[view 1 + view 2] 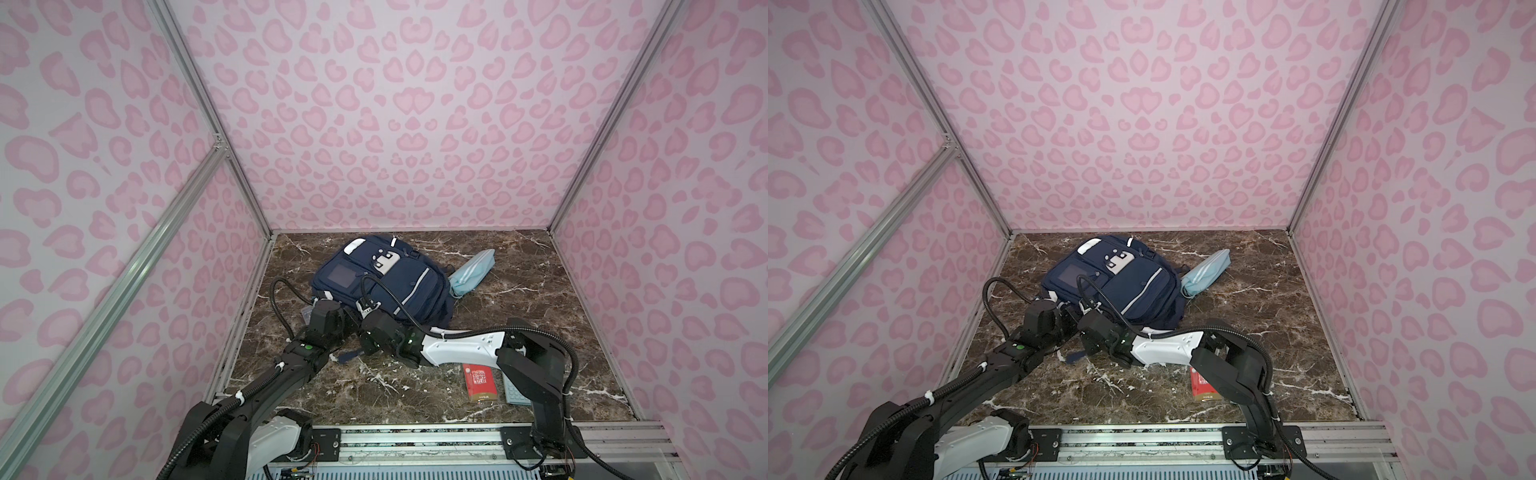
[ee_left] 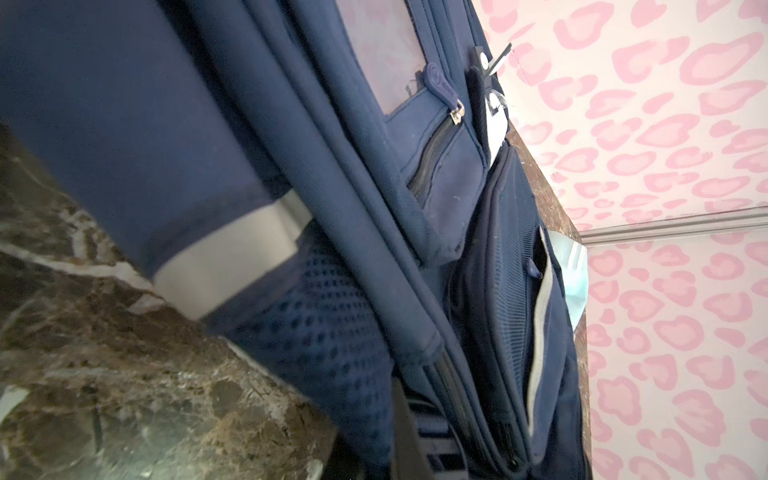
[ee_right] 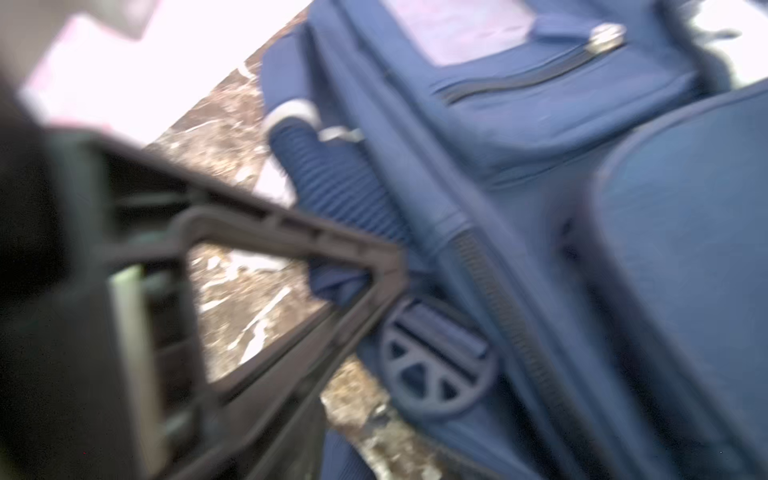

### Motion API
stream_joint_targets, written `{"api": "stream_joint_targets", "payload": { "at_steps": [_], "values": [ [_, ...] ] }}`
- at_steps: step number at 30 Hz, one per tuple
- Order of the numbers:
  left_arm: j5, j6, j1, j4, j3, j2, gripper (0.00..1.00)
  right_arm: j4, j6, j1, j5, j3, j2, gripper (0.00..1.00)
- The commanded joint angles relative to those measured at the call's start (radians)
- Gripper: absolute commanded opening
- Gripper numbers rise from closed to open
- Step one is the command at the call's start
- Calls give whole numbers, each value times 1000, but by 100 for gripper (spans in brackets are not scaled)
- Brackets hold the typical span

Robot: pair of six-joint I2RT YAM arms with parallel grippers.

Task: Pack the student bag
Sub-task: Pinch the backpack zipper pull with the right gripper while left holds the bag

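top views: both my grippers at the bag's near edge

in both top views the student bag [image 1: 386, 282] [image 1: 1121, 282] lies front-up on the marble table [image 1: 540, 332], toward the back, with a light-blue pouch [image 1: 471, 272] touching its right side. my left gripper [image 1: 323, 300] sits at the bag's near left corner, jaws closed; whether cloth is caught between them i cannot tell. my right gripper [image 1: 366, 308] is just beside it at the near edge. the right wrist view is blurred, so i cannot tell how those jaws stand. a red book [image 1: 480, 382] lies near the front, well apart.
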Motion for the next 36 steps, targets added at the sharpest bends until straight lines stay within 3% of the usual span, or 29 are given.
{"api": "stream_joint_targets", "payload": {
  "at_steps": [1,4,5,9,19,24,28,32,36],
  "values": [
    [32,-3,-3,17,4,-15,3,116,-20,-9,141,-6,12,21],
    [31,-2,-3,17,3,-12,3,175,-36,-17,101,-19,7,2],
    [27,-1,-3,16,3,-8,3,183,-34,-22,72,-27,3,0],
    [3,20,3,-7,25,11,3,113,26,-50,-88,-60,-17,0],
    [-110,105,48,-77,55,-33,3,-37,92,-76,-136,-334,-233,0],
    [-75,112,57,-57,61,11,3,-174,77,-96,-76,-445,-365,0],
    [-90,135,69,-57,77,38,3,-255,50,-198,-102,-520,-427,0],
    [-92,149,76,-35,120,85,3,-204,50,-297,-177,-623,-464,0],
    [-97,165,78,-13,179,156,3,-186,42,-214,-205,-576,-447,0]
  ]
}}
